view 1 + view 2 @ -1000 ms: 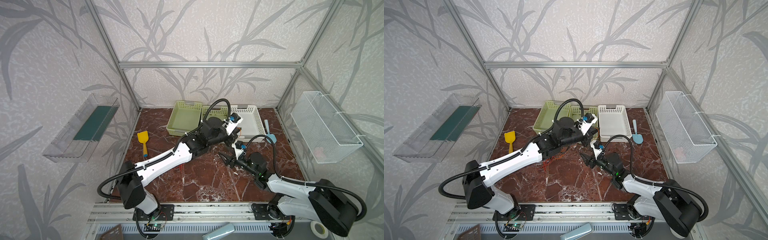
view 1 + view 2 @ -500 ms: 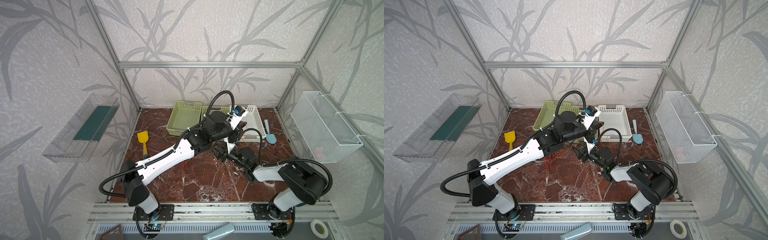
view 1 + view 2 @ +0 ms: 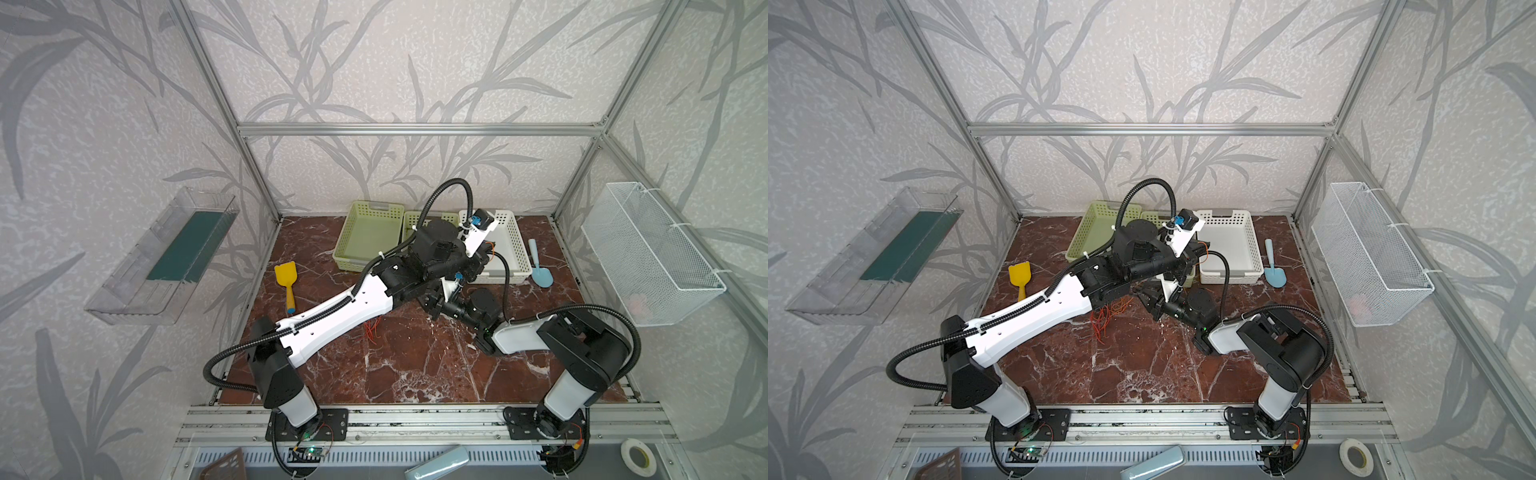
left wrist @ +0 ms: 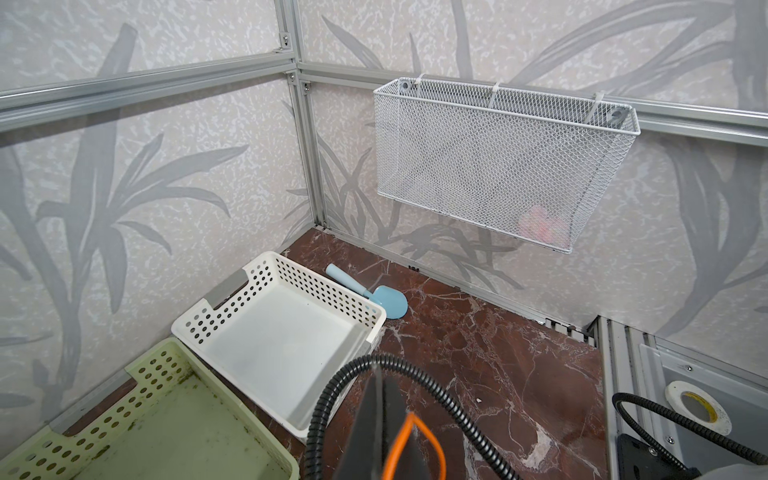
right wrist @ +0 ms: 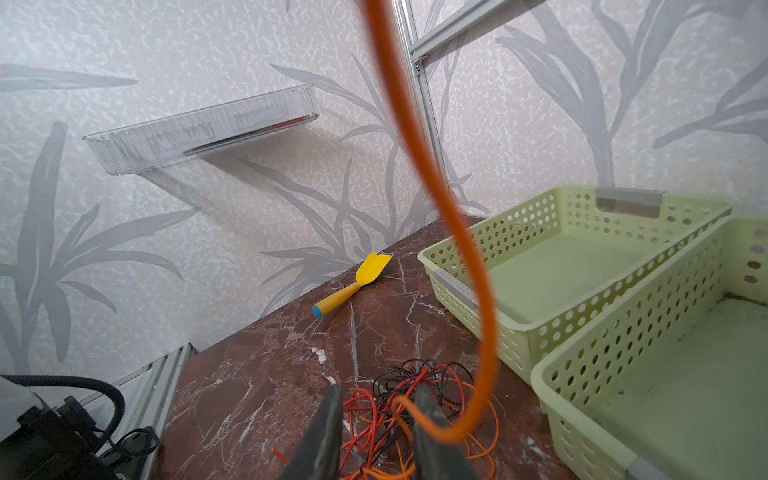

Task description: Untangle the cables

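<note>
Left end effector is clamped shut, pinching the orange cable, raised above the desk. Right end effector hangs low with jaws parted and nothing pinched, that orange strand hooking round one finger. Red, black and orange cables lie tangled on the marble just beneath, near the green basket.

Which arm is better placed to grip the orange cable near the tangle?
Right: the right gripper hangs open above the tangle, orange cable beside one finger. The left gripper is shut on it.
</note>
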`<state>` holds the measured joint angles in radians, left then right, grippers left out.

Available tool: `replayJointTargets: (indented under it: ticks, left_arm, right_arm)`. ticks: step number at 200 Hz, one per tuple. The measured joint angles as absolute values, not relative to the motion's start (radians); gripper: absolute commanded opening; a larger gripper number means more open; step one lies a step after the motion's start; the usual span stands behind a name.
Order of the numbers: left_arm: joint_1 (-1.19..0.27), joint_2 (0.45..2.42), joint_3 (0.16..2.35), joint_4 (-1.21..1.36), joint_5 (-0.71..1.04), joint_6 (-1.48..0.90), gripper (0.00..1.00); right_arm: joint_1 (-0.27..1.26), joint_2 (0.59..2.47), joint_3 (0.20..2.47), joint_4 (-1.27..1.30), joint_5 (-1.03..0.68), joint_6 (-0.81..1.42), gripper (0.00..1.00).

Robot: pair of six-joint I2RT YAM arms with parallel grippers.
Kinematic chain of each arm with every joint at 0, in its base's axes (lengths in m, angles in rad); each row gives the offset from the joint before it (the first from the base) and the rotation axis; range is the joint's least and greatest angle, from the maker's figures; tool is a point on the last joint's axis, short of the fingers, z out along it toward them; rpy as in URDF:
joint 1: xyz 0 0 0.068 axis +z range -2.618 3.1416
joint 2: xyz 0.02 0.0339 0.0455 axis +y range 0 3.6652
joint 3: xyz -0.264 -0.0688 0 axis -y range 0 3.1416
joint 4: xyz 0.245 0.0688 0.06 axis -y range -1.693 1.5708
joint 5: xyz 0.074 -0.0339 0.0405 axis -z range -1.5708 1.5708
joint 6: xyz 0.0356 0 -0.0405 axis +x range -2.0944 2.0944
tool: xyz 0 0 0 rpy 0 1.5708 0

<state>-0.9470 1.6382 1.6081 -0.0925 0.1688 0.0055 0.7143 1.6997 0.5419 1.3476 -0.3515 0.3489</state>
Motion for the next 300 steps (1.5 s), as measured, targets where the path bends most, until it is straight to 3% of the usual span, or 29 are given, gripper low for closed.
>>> replayJointTargets:
  ticks: [13,31,116,130,150,166,208,224,244,270,300]
  left_arm:
    - [-0.947,1.639,1.608,-0.099,0.163,0.006,0.0]
    - [-0.947,1.639,1.608,-0.102,0.159,0.004,0.0]
    - [-0.947,1.636,1.598,-0.097,0.159,-0.02,0.0]
    - [-0.947,1.631,1.583,-0.091,0.159,-0.029,0.0]
    - [-0.947,1.625,1.555,-0.073,0.159,-0.046,0.0]
    - [-0.947,1.625,1.54,-0.07,0.159,-0.056,0.0]
    - [-0.947,1.625,1.523,-0.067,0.152,-0.065,0.0]
    - [-0.942,1.625,1.523,-0.068,0.149,-0.069,0.07]
    - [-0.931,1.625,1.523,-0.077,0.146,-0.079,0.27]
    - [-0.896,1.624,1.522,-0.106,0.136,-0.105,0.62]
    - [-0.835,1.588,1.481,-0.131,0.113,-0.154,0.83]
  right_arm:
    - [0.714,1.7,0.542,1.35,-0.352,0.356,0.3]
    - [0.714,1.704,0.542,1.355,-0.34,0.37,0.48]
    - [0.715,1.741,0.542,1.362,-0.195,0.413,0.58]
    - [0.715,1.743,0.55,1.362,-0.201,0.417,0.5]
    - [0.716,1.75,0.574,1.363,-0.22,0.421,0.29]
    - [0.718,1.752,0.588,1.365,-0.234,0.424,0.17]
    - [0.72,1.753,0.586,1.365,-0.256,0.435,0.01]
    - [0.721,1.753,0.582,1.365,-0.263,0.439,0.0]
    - [0.721,1.753,0.566,1.365,-0.263,0.447,0.0]
    - [0.721,1.753,0.541,1.365,-0.253,0.467,0.0]
    - [0.721,1.753,0.495,1.359,-0.224,0.512,0.0]
